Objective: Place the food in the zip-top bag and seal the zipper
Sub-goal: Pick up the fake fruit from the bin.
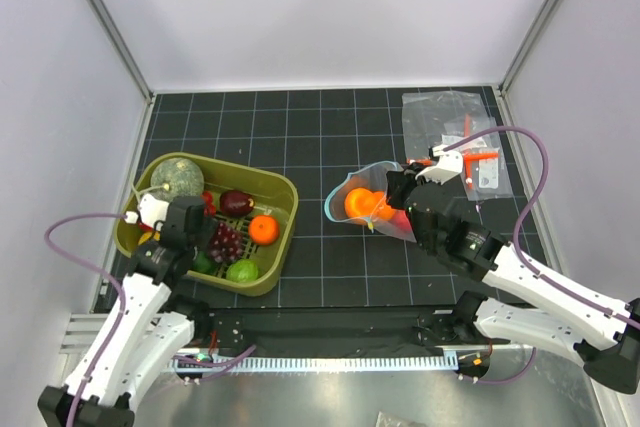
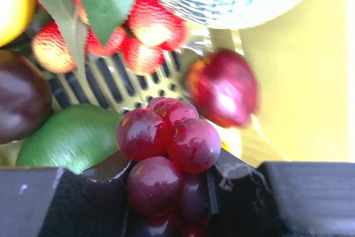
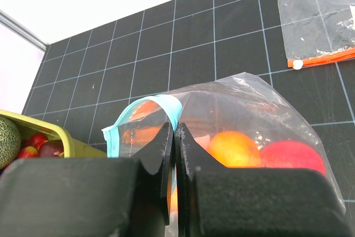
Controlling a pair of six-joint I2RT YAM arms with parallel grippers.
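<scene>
Bag position: The zip-top bag (image 1: pixel 385 215) was recorded on the dark gridded mat (image 1: pixel 320 132), right of the olive basket (image 1: pixel 291 209). Its mouth was turned toward the basket. An orange fruit (image 3: pixel 233 148) and a round red fruit (image 3: pixel 291 156) were seen inside.
Zipper: The zipper (image 3: pixel 145 116) was noted unsealed and bowed open.
Right gripper: The right gripper (image 3: pixel 175 154) was seen pressed together on one wall of the bag at the mouth, with the film pinched between its fingers.
Left gripper: The left gripper (image 2: pixel 166 192) was seen down in the basket, its fingers set either side of the grapes (image 2: pixel 166 148). They were bearing on the bunch.
Grapes, handling: Judged light, lumpy and glossy. The beads were thought likely to slip or swivel. A hold across the thick middle of the bunch was judged safest.
Bag, handling: Judged thin, limp and crinkly. The mouth was expected to sag unless lifted by its stiffer strip.
Left in basket: A second orange (image 1: pixel 263 230) was noted just beside the grapes.
</scene>
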